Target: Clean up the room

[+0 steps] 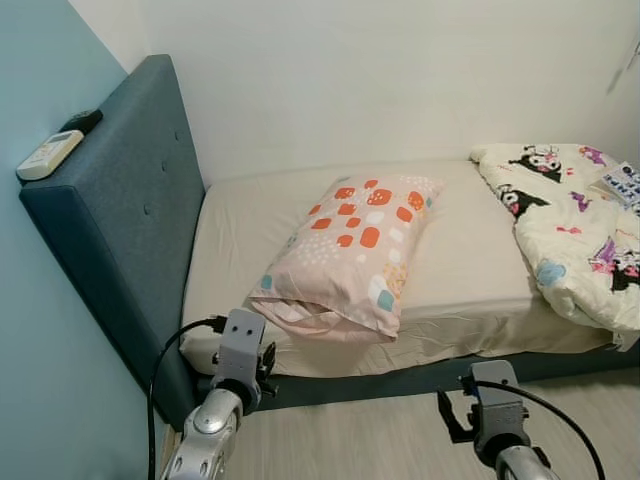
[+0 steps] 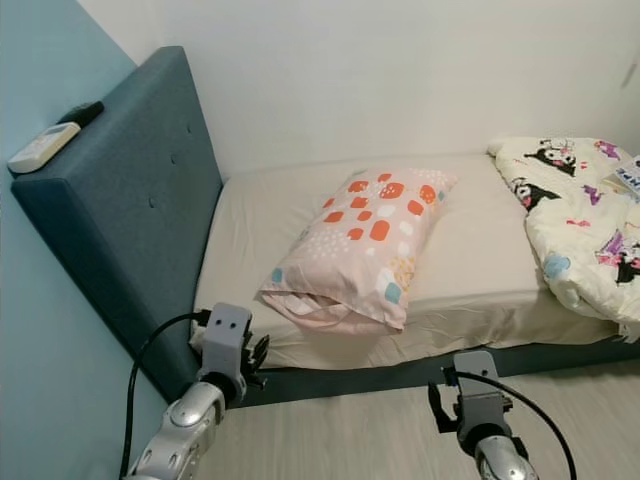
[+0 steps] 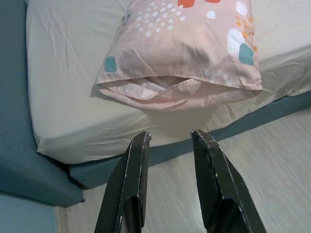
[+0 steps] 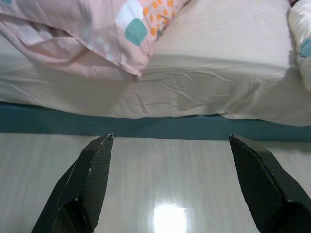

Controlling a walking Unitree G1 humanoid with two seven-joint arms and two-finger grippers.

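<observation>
The left gripper (image 3: 169, 141) hangs over the pale floor (image 3: 272, 160) just short of the bed's near edge, its 2 black fingers (image 3: 130, 184) parted by a narrow gap with nothing between them. Straight ahead of those jaws, up on the cream sheet (image 3: 63, 97), lies the pillow (image 1: 350, 255), pink with orange, white and teal patches; its open end faces the jaws and reaches the edge of the mattress, clear of the fingertips.

The right gripper (image 4: 170, 141) hovers over the glossy floor too, spread wide and holding nothing (its fingers (image 4: 87, 179) stand far apart at either side of the wrist view). Beyond these jaws runs the dark teal bed base (image 4: 160, 127), then the wrinkled side of the sheet; the pillow's corner lies ahead and off toward the left gripper's side.

Further from the right jaws, on the outer side, a white quilt (image 1: 580, 230) printed with cartoon figures is bunched on the mattress, and a small booklet (image 1: 622, 183) rests on it. Away on the left gripper's side rises the teal padded headboard (image 1: 120, 210), with a white remote (image 1: 48, 155) and a dark one (image 1: 82, 121) lying on its top ledge.
</observation>
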